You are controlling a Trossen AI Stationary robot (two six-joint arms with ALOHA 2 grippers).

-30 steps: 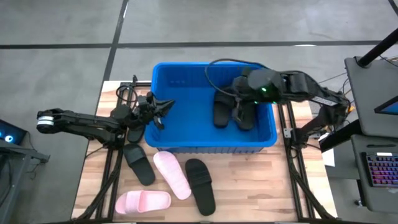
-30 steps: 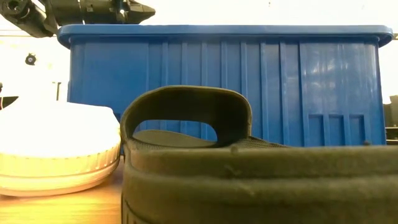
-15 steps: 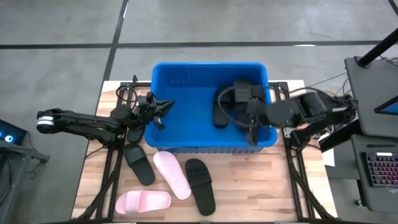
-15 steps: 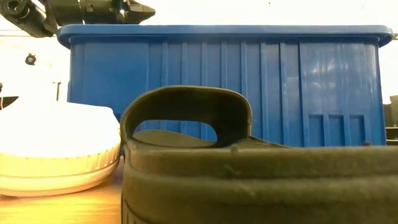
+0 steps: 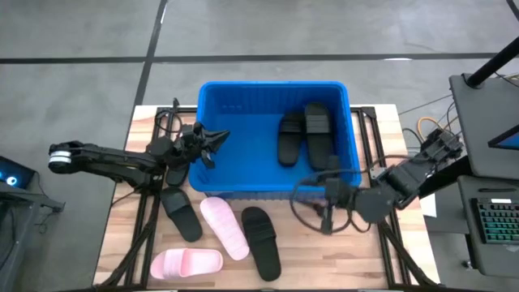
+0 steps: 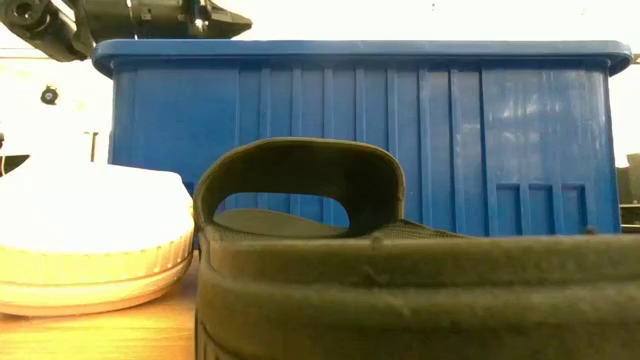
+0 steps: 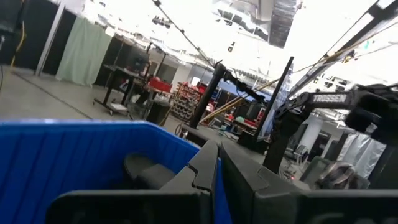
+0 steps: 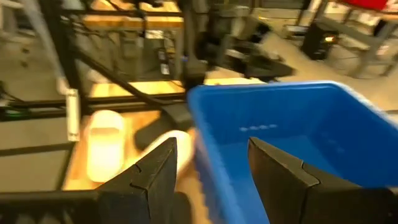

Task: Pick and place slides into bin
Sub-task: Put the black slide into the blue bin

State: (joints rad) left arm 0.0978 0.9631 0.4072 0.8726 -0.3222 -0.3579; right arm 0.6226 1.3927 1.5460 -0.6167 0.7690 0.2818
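Observation:
The blue bin (image 5: 217,97) stands at the table's far middle and fills the low view (image 6: 400,140). Two black slides (image 5: 289,138) (image 5: 318,132) lie side by side on its floor. On the table in front lie a black slide (image 5: 180,212), a pink slide (image 5: 225,229), a black slide (image 5: 261,242) and a pink slide (image 5: 186,263). One more black slide (image 5: 173,173) lies partly under my left arm. My left gripper (image 5: 216,144) is shut and empty, just over the bin's left rim (image 7: 217,163). My right gripper (image 5: 327,212) is open and empty (image 8: 211,167), outside the bin's near right corner.
Cables lie at the table's far left (image 5: 166,122) and loop near my right gripper (image 5: 304,207). Metal frame rails run down both sides of the table (image 5: 146,219). A monitor and a keyboard (image 5: 495,219) stand off the right edge. Bare wood shows at the near right (image 5: 340,259).
My right gripper has moved from above the bin, over its near wall, toward the table's near edge, still high, near the near right corner. The two black slides stay in the bin, and the right one now shows whole.

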